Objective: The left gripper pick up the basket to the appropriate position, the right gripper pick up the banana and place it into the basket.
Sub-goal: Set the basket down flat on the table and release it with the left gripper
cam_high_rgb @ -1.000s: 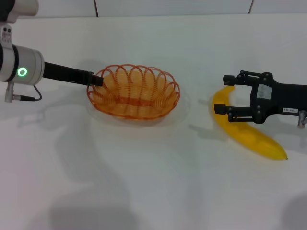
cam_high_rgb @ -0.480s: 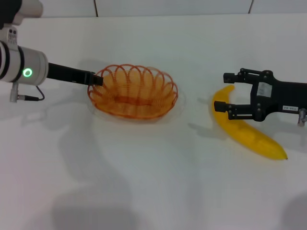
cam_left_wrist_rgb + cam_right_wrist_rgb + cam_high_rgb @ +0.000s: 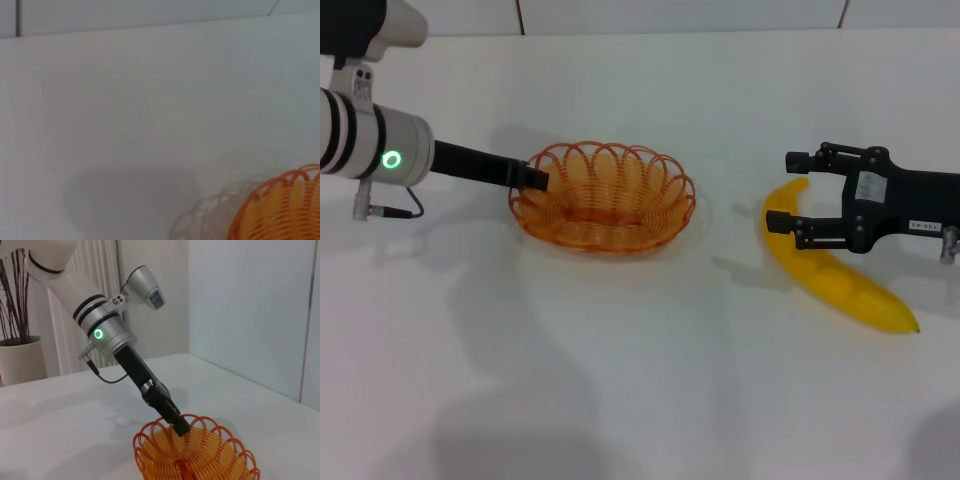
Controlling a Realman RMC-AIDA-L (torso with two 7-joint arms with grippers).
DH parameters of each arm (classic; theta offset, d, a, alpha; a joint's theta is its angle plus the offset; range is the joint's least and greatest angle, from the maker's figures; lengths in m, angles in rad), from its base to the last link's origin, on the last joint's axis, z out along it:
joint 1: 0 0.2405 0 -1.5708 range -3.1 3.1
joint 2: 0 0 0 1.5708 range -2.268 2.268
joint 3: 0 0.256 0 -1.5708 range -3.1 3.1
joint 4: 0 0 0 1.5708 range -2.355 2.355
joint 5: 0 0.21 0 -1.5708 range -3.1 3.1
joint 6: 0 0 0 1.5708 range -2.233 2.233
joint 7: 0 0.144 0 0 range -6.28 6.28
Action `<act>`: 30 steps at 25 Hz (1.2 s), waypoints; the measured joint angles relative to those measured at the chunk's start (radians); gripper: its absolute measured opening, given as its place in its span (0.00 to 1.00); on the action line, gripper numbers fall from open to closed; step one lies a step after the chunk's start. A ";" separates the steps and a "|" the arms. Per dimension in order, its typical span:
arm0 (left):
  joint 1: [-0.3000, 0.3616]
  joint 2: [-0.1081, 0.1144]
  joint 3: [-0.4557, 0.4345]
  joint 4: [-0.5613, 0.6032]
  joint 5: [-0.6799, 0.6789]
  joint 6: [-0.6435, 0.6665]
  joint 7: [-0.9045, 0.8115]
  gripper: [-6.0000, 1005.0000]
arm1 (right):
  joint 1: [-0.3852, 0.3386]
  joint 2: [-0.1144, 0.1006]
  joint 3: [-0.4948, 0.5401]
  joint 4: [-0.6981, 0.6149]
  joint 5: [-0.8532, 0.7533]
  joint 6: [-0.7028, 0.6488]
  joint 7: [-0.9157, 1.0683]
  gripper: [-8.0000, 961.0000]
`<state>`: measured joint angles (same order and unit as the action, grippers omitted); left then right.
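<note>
The orange wire basket [image 3: 605, 198] is at the table's middle left, its shadow showing under it. My left gripper [image 3: 534, 180] is shut on the basket's left rim. The right wrist view shows this grip [image 3: 178, 426] on the basket [image 3: 200, 460]. A part of the basket's rim [image 3: 285, 210] shows in the left wrist view. The yellow banana [image 3: 840, 280] lies on the table at the right. My right gripper [image 3: 785, 192] is open, with its two fingers on either side of the banana's upper end.
The white table [image 3: 640, 380] runs back to a panelled wall. In the right wrist view a white pot with bare twigs [image 3: 20, 360] stands beyond the table's far side.
My left gripper has moved a little to the right with the basket. The right gripper and the banana have not moved.
</note>
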<state>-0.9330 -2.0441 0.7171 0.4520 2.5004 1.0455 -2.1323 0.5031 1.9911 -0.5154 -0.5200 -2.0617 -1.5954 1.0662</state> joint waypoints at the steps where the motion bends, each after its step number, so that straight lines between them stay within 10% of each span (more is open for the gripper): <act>1: -0.001 0.000 0.000 -0.002 0.000 0.000 0.000 0.21 | 0.000 0.000 0.000 0.000 0.000 0.000 0.000 0.80; 14: 0.000 -0.001 0.001 0.010 -0.021 0.005 0.074 0.23 | -0.008 -0.002 0.000 0.000 0.000 -0.002 0.000 0.79; 30: 0.162 -0.003 0.001 0.212 -0.195 0.229 0.229 0.81 | -0.023 -0.005 0.031 0.000 0.000 -0.001 0.000 0.79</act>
<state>-0.7707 -2.0470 0.7179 0.6642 2.3056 1.2740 -1.9034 0.4798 1.9858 -0.4848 -0.5200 -2.0614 -1.5967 1.0660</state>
